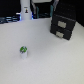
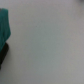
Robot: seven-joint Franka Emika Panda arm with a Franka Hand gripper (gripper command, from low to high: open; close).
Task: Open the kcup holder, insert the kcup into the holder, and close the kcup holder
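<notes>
The kcup (image 1: 23,50), a small pod with a green top and a white side, stands upright on the white table at the exterior view's left front. The kcup holder (image 1: 63,26), a black box with two stacked drawer fronts, stands at the back right with both drawers shut. Part of my white arm (image 1: 25,11) shows at the back centre, near the holder. I cannot make out the fingers there. The wrist view shows mostly bare white table (image 2: 50,40), with neither the kcup nor the holder in it.
In the wrist view a teal shape (image 2: 4,25) and a dark shape (image 2: 2,54) sit at one edge, too blurred to identify. Dark equipment (image 1: 42,9) lines the back of the table in the exterior view.
</notes>
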